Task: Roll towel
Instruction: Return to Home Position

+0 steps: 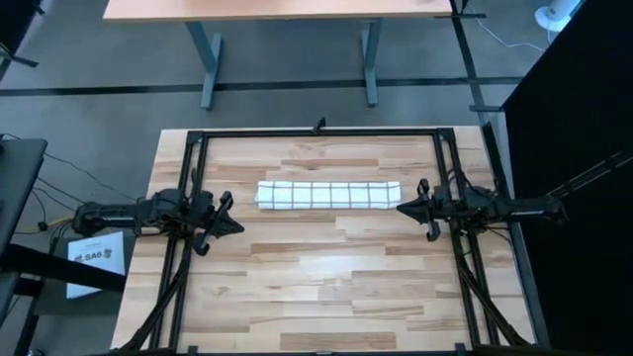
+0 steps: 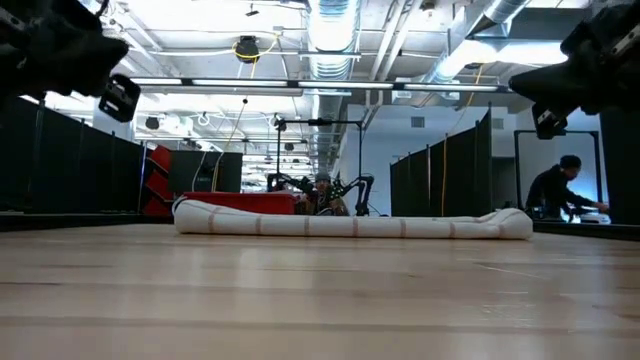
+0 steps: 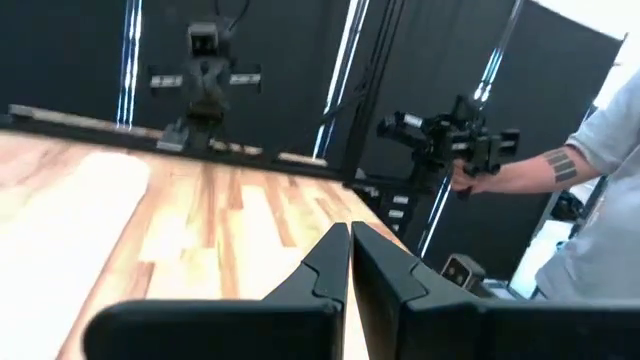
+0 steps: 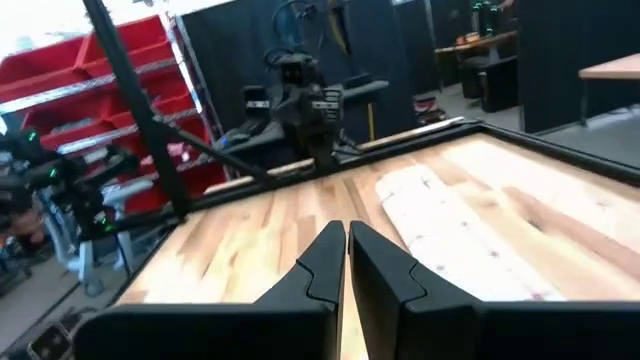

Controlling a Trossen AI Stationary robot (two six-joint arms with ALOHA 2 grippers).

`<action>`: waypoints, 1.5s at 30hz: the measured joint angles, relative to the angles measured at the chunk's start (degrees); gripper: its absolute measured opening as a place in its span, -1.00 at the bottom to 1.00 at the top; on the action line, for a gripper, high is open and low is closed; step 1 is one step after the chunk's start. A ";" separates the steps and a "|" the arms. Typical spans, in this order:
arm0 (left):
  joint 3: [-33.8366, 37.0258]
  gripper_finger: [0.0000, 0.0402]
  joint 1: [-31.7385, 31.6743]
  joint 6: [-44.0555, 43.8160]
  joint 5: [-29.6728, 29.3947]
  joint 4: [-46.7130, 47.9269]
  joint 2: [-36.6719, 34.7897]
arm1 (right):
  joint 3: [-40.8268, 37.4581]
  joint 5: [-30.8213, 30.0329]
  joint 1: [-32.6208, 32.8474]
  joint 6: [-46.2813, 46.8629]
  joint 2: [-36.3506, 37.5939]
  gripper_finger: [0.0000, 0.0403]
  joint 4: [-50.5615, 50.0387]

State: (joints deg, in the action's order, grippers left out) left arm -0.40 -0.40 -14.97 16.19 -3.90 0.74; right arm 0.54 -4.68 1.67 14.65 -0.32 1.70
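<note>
The towel (image 1: 328, 195), white with a dark grid, lies rolled into a long narrow roll across the table's far middle; it also shows in the low view (image 2: 352, 223) and the right wrist view (image 4: 455, 235). My left gripper (image 1: 237, 224) is shut and empty, raised above the table to the left of the roll's left end. My right gripper (image 1: 401, 208) is shut and empty, raised just right of the roll's right end. Both wrist views show the shut fingertips, left (image 3: 349, 232) and right (image 4: 346, 230).
A black metal frame (image 1: 316, 132) runs around the wooden table. A sheet of paper (image 1: 96, 259) lies off the table's left edge. A person's tattooed arm (image 3: 545, 170) holds a device beyond the table. The near half of the table (image 1: 326, 297) is bare wood.
</note>
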 joint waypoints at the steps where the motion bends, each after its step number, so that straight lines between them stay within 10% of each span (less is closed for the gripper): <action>1: 0.00 -1.00 -0.06 0.24 -0.03 0.29 0.18 | 0.02 -0.01 -0.50 0.22 0.08 -0.96 -0.11; 20: 0.02 -1.00 -2.15 7.38 -12.52 2.89 -0.38 | 0.09 0.32 -7.51 -1.02 -0.04 -0.96 -0.67; 45: 0.02 -1.00 -2.13 7.22 -12.62 2.93 -0.38 | 0.09 0.34 -7.51 -1.13 -0.04 -0.96 -0.80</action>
State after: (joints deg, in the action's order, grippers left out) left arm -0.38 -2.52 -7.75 3.57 -0.97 0.36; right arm 0.62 -4.34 -5.85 13.52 -0.36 0.91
